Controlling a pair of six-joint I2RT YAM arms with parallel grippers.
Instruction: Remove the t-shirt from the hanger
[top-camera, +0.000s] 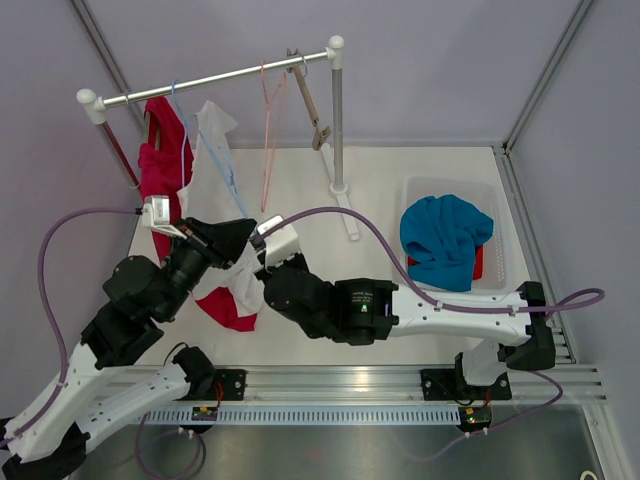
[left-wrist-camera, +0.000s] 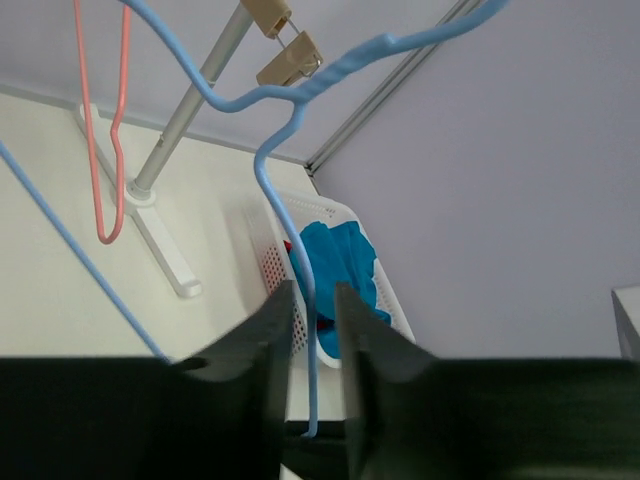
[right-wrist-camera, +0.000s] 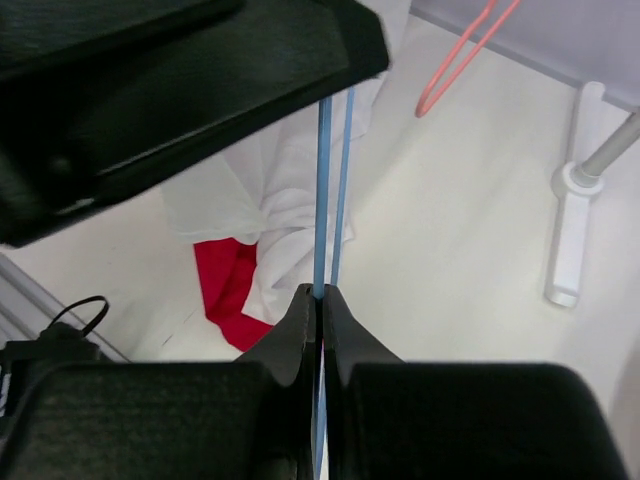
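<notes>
T-shirt (top-camera: 215, 140), white and red, hangs behind the bare blue hanger (right-wrist-camera: 325, 200) by both grippers. Only the right wrist view shows the right gripper (right-wrist-camera: 320, 292) pinching the wire. The left gripper (left-wrist-camera: 312, 290) sits narrow around it, not squeezing.

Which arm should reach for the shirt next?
Left, probably. The right gripper is shut on the hanger, steadying it. The left gripper only straddles the hanger, jaws apart, so it could let go freely, and the shirt hangs just beside it.
</notes>
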